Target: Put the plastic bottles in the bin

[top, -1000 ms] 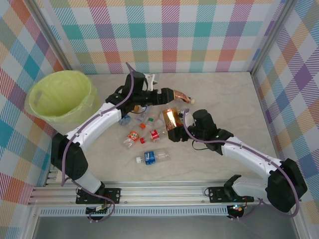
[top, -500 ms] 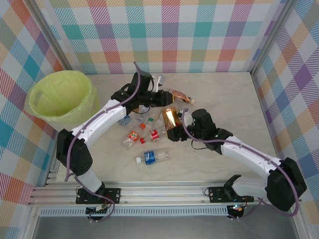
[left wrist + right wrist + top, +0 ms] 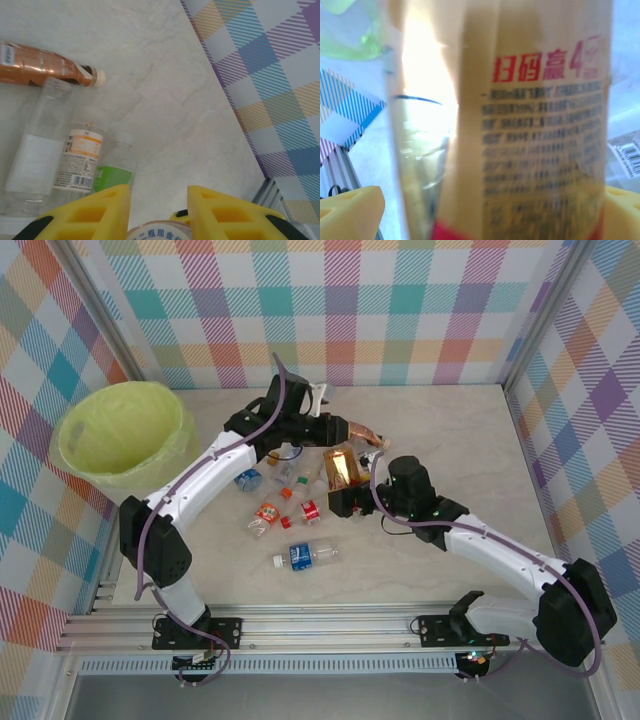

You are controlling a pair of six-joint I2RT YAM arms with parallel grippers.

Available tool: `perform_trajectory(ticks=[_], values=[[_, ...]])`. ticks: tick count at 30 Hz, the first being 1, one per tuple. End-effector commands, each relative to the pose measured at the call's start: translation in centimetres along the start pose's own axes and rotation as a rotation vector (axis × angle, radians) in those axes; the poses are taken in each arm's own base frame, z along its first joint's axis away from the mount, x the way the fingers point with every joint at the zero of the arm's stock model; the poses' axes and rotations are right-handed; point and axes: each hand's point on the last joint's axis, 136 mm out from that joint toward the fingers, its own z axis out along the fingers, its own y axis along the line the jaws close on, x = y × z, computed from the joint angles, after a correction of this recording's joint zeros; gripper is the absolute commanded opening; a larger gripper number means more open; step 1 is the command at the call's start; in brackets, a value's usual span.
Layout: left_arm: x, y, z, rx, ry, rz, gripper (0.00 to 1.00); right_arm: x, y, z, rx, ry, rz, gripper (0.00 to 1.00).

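Right hand (image 3: 485, 210) open around gold-labelled clear plastic bottle (image 3: 341, 470) mid-frame, we judge for carrying to round yellow-green-lined bin (image 3: 72, 455) upper left | left hand (image 3: 156, 200): clamps that bottle.

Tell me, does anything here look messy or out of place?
Yes. The bottles lie on their sides, scattered in a jumble on the table. The left gripper holds a gold-labelled one; the bin stands apart on the left.
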Motion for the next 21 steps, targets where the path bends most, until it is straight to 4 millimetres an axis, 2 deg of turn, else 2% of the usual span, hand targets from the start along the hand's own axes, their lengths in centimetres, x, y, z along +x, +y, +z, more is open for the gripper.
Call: perform_trajectory(ticks=[1,7,11,14,18,21], values=[[-3.6,-1.1,-4.5,-0.066,-0.203,0.077,0.0,-2.0,-0.1,-1.3,0.038,-0.116,-0.019,1.0],[-6.8,1.0,-10.7,-0.273,-0.451,0.112,0.0,-1.1,-4.7,-2.9,0.288,-0.145,0.055,1.0],[-8.2,1.4,-15.2,-0.375,-0.579,0.175,0.0,-0.8,-7.9,-4.6,0.465,-0.21,0.124,1.0],[-9.4,2.0,-18.7,-0.493,-0.649,0.221,0.0,-0.6,-8.6,-5.2,0.505,-0.229,0.126,1.0],[-11.1,3.9,-24.8,-0.769,-0.805,0.249,0.0,-0.6,-9.2,-5.5,0.542,-0.243,0.14,1.0],[-12.7,4.1,-28.9,-0.882,-0.933,0.267,0.0,-0.8,-9.4,-5.6,0.554,-0.257,0.149,1.0]])
